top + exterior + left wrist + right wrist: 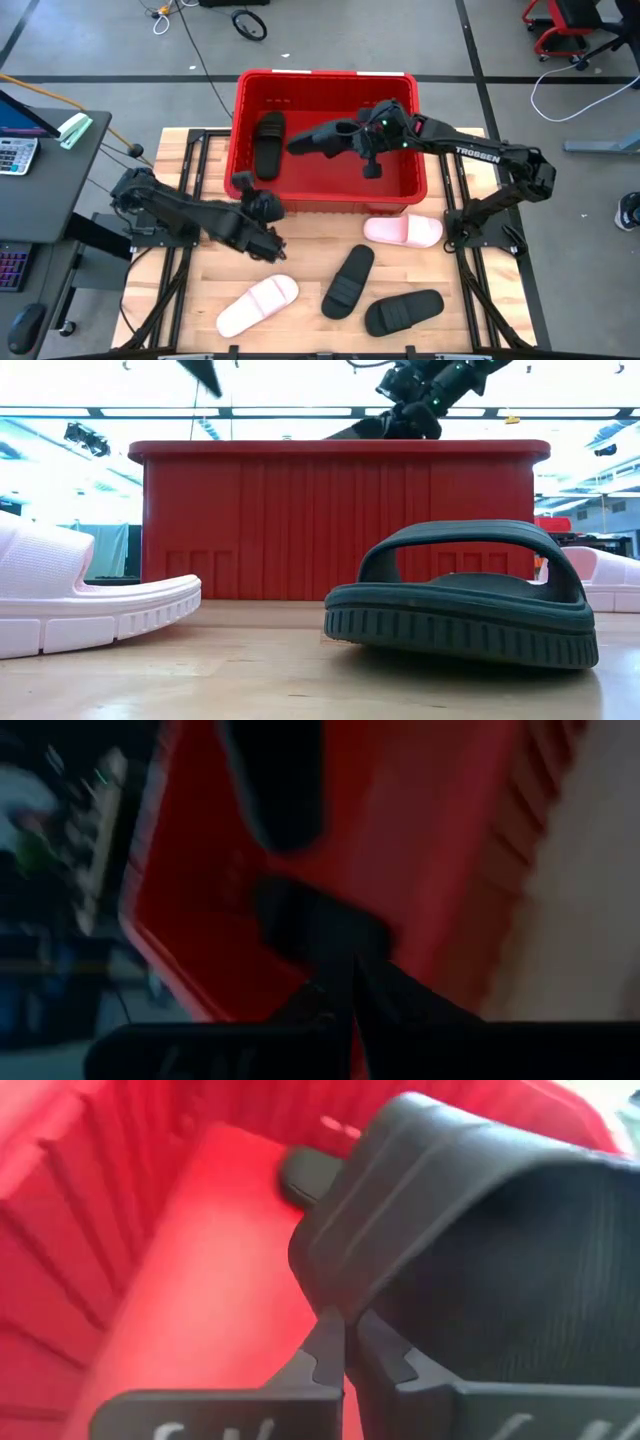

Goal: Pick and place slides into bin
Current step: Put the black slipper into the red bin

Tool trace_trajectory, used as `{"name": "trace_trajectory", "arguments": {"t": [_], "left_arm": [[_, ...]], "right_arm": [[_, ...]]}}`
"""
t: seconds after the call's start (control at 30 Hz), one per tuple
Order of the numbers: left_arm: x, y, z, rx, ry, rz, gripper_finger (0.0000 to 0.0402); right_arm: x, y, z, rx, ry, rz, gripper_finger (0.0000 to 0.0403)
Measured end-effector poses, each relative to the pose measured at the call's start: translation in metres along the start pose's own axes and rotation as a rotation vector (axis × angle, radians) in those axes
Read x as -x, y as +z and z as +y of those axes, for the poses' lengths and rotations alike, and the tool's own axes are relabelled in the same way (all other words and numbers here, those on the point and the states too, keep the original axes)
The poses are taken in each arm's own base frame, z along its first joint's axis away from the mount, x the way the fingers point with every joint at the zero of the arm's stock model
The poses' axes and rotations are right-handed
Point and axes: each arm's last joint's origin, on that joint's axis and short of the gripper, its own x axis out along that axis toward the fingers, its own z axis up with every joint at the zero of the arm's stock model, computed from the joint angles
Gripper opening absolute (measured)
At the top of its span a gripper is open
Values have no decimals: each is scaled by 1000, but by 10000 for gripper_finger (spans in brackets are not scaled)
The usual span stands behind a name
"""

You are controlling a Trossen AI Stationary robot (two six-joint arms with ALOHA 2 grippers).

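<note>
Right gripper (pixel 343 1342): fingers are pinching the edge of a black slide (pixel 480 1250), holding it in the air over the inside of the red bin (pixel 405 178), apparently so that it can drop onto the bin floor once released. In the high view this held slide (pixel 322 140) is hanging near the bin's middle, beside a second black slide (pixel 268 143) already lying on the bin floor toward its left wall. Left gripper (pixel 262 238): moving high over the worktop (pixel 310 265), just outside the bin's front left corner; its fingers are appearing pressed together with nothing between them in its own wrist view, though that view is dark and smeared. Remaining stock on the worktop: one pale pink slide (pixel 405 231) lying just beside the bin's front wall, another pale slide (pixel 257 305) near the front left, and two black slides (pixel 348 281) (pixel 404 311) lying between them, well apart from the bin. Judged progress: one slide in, one being delivered, four waiting. Hard to make out: the low view is showing only the bin's ribbed front wall, hiding its contents; two pale slides are cropped there.
</note>
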Motion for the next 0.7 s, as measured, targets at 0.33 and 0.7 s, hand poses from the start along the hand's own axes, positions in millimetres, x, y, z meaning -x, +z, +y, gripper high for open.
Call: {"name": "trace_trajectory", "arguments": {"t": [0.33, 0.7], "left_arm": [[14, 41, 104, 175, 181, -123, 13], [-4, 56, 188, 316, 228, -142, 23]], "right_arm": [[-21, -57, -43, -275, 77, 38, 7], [-59, -122, -74, -595, 52, 112, 12]]}}
